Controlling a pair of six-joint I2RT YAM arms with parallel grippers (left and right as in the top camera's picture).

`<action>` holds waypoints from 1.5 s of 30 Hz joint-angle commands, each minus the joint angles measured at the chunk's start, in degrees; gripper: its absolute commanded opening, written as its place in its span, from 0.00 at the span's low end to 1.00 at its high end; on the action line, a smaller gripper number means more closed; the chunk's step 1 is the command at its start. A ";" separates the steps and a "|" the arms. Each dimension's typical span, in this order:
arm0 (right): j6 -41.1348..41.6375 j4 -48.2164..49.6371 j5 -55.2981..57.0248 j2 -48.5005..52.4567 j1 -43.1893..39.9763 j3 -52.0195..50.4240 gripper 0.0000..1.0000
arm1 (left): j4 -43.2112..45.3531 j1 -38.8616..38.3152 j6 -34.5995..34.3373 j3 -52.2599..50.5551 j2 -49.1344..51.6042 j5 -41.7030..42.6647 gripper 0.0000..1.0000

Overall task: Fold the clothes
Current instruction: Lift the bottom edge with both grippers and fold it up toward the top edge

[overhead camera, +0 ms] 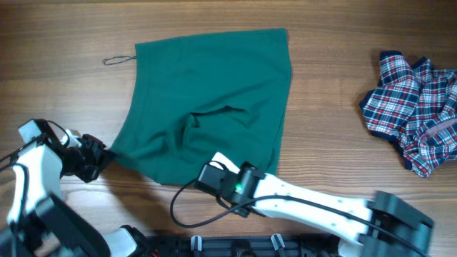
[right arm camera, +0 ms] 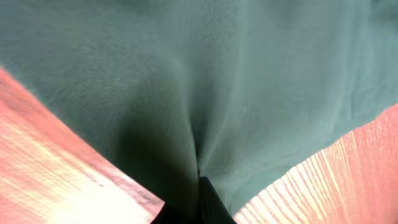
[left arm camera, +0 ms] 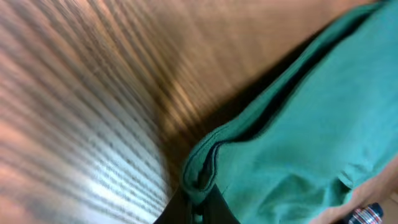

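Left claw (overhead camera: pixel 106 157) is clamped on the near-left corner of the green garment (overhead camera: pixel 214 86). On its wrist cam you can see the hem bunched right into the fingers. Right claw (overhead camera: pixel 214 165) is pinching the same garment along its near edge, a bit right of the middle, and the cloth puckers into a deep crease running down to where the fingers meet. So both are closed on fabric, neither one spread.

The garment lies mostly flat on the table (overhead camera: pixel 335 43), with a rumpled ridge just beyond the right claw's pinch. A thin cord loop (overhead camera: pixel 118 59) sticks out off its far-left corner. Well off to the right of it sits the plaid garment (overhead camera: pixel 418 100), crumpled in a heap, nothing touching it.

Handling-wise, my guess is this thing is light and totally floppy, so it'll sag and drag anywhere it isn't held. It looks grippy enough, not slick. Corners and hem are the spots to grab, since the doubled edge gives the fingers something to bite. Pinching mid-panel would just pull up a tent. I'd watch that cord too, it could snag or get tucked into the fold.
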 commanded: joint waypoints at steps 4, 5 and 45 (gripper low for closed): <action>9.92 -0.04 -1.75 -15.82 -0.70 1.92 0.04 | -4.09 -0.20 0.79 1.22 -14.12 -0.66 0.04; 11.91 0.09 -1.90 -17.40 -1.88 1.92 0.04 | -4.50 -0.20 0.81 2.01 -14.80 0.17 0.04; -7.56 50.90 -29.14 3.37 -48.72 4.85 0.04 | 44.52 -24.79 -22.67 17.14 12.17 -3.32 0.04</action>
